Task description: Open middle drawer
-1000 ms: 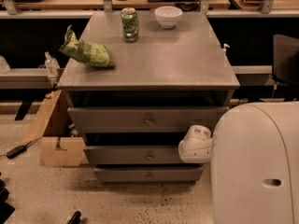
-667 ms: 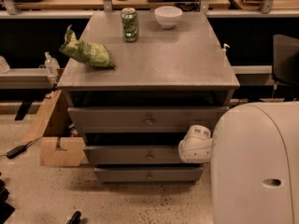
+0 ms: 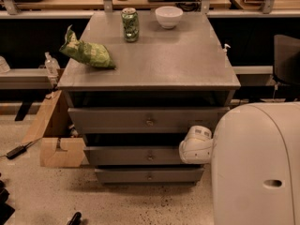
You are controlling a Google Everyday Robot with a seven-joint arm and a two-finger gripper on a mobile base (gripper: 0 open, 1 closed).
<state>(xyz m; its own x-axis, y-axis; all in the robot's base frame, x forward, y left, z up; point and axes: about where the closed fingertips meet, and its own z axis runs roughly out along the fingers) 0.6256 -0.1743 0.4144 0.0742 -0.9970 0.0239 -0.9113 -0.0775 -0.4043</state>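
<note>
The grey cabinet (image 3: 150,64) has three drawers stacked at its front. The middle drawer (image 3: 126,156) is the second one, with a small brass knob (image 3: 150,157) at its centre. The taller top drawer (image 3: 108,120) is above it and the narrow bottom drawer (image 3: 122,175) below. My gripper (image 3: 196,145), a white rounded piece on the end of the arm, is at the right end of the middle drawer's front, to the right of the knob. My large white arm body (image 3: 255,165) fills the lower right.
On the cabinet top are a green chip bag (image 3: 88,53), a green can (image 3: 130,25) and a white bowl (image 3: 168,16). A cardboard box (image 3: 58,144) stands on the floor left of the cabinet. A dark chair (image 3: 286,60) is at the right.
</note>
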